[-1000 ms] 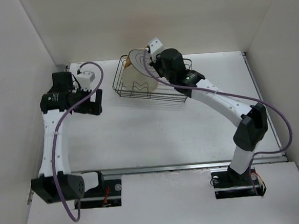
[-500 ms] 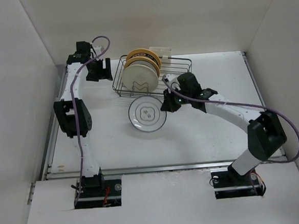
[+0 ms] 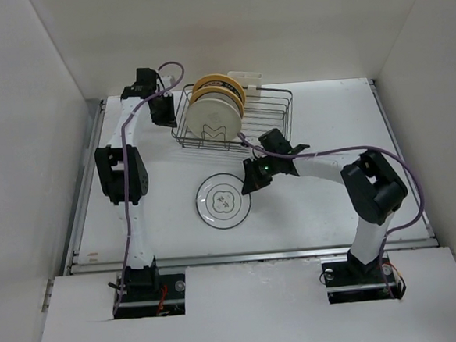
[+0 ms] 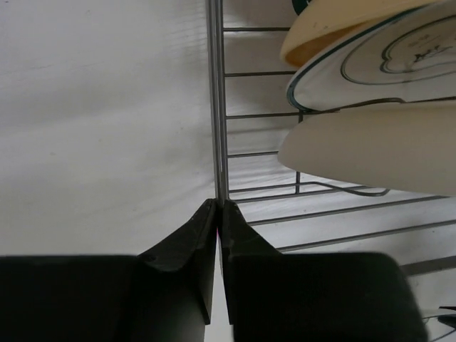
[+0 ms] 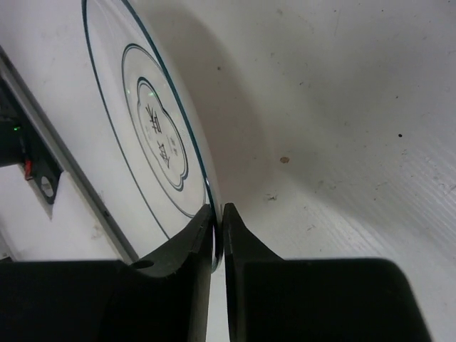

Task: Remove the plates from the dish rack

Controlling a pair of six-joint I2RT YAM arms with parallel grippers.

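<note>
Inside the white-walled enclosure, on the white counter [image 3: 332,203], the first plate is out. The ringed white plate [image 3: 224,200], which half a second ago was just in front of the dish rack [image 3: 274,109], now sits well apart from it and closer to your arm bases. A second ago your right arm was reaching over the rack. The right tool [image 3: 250,181] is closed on that plate's right-hand rim; the right wrist view shows both fingers pinched on the thin dark-ringed edge [image 5: 217,210], with the doodled centre off to the left of the tips. The plate looks flat or nearly so from above, but the shadow under its rim leaves it unclear whether it is fully down, so this looks like the moment of set-down, not yet of release. Your left arm has meanwhile closed in on the rack. The left tool [image 3: 161,111] is clamped on the wire of the rack's left rim [image 4: 218,204], apparently to steady it. Just right of that grip, still inside the rack, stand the cream plate [image 4: 370,153], a second ringed plate [image 4: 385,71] behind it and a yellow-orange plate [image 4: 335,21] beyond. That puts one plate out and at least three still to unload.
</note>
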